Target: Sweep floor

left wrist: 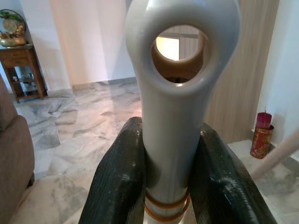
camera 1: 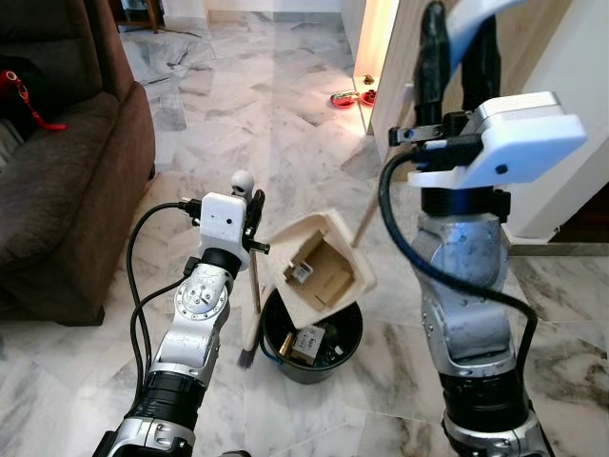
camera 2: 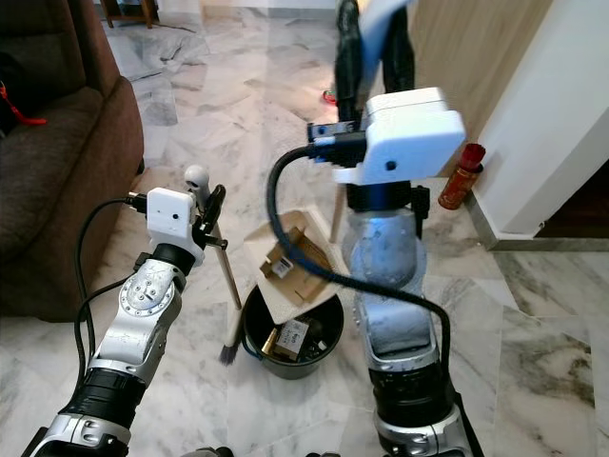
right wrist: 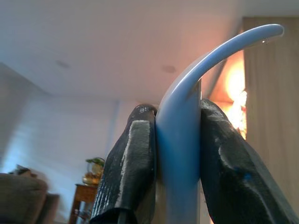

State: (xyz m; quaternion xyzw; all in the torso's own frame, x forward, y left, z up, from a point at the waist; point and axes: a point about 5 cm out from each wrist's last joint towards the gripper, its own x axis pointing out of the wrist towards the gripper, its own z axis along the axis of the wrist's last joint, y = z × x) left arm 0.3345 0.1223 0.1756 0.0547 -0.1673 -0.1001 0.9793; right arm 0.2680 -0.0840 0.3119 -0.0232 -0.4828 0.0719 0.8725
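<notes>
My left gripper (camera 1: 253, 215) is shut on the white handle of a small broom (camera 1: 244, 182), just below its ring-shaped top (left wrist: 180, 88). The broom stands nearly upright, its dark bristles (camera 1: 245, 358) on the floor beside a black bin (camera 1: 347, 354). My right gripper (camera 1: 459, 52) is raised high and shut on the light blue curved handle (right wrist: 180, 140) of a dustpan. The cream dustpan (camera 1: 333, 249) hangs tilted over the bin, with cardboard scraps in it. More scraps (camera 1: 307, 343) lie inside the bin.
A brown sofa (camera 1: 57, 162) stands on the left. Marble floor (camera 1: 247, 105) runs ahead to two red bowls (camera 1: 344, 98) by a wooden wall panel. A red canister (camera 2: 461, 176) stands at the white wall corner on the right.
</notes>
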